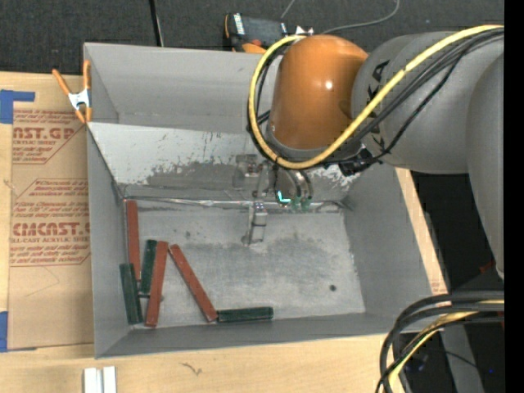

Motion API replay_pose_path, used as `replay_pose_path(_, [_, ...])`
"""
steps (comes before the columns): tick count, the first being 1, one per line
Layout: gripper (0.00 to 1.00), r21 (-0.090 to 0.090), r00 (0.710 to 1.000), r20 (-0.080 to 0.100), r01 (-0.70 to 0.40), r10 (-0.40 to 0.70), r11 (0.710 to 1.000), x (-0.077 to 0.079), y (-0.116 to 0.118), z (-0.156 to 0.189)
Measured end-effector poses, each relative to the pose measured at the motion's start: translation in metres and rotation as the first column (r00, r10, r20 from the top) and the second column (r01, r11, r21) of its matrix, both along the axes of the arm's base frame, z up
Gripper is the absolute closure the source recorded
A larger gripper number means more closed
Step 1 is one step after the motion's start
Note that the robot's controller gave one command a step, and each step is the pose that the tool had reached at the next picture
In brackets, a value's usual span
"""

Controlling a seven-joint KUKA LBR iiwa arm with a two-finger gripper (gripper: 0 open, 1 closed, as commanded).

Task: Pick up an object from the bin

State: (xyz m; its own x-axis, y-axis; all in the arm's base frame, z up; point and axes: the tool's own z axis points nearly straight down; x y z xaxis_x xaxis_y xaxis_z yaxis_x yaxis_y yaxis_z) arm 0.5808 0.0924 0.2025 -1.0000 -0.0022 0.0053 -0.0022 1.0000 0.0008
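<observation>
My gripper (258, 219) hangs under the orange wrist cover, near the back wall of the bin and about midway across, over bare floor. Nothing shows in its grasp. The nearest loose things lie well to its front left: a red-brown flat stick (193, 283) lying diagonally, and a dark green stick (244, 314) lying flat along the front wall, its left end meeting the red-brown stick's lower end.
More sticks crowd the front left corner: a red-brown one (132, 232) along the left wall, another red-brown one (155, 285), and two dark green ones (148, 264) (129, 293). The arm and its cables overhang the bin's back right.
</observation>
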Motion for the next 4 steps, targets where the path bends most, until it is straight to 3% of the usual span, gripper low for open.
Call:
replay_pose_path(1, [0.00,0.000,0.998,-0.002,0.063,-0.063,0.998,-0.014,0.034,-0.075])
replay_pose_path(2, [0.00,0.002,1.000,0.002,-0.029,0.029,1.000,-0.049,0.109,-0.098])
replay_pose_path(3, [0.00,-0.004,1.000,0.006,0.020,-0.020,1.000,-0.009,0.031,-0.135])
replay_pose_path(4, [0.00,0.000,0.972,0.013,-0.234,0.234,0.972,-0.022,0.058,-0.052])
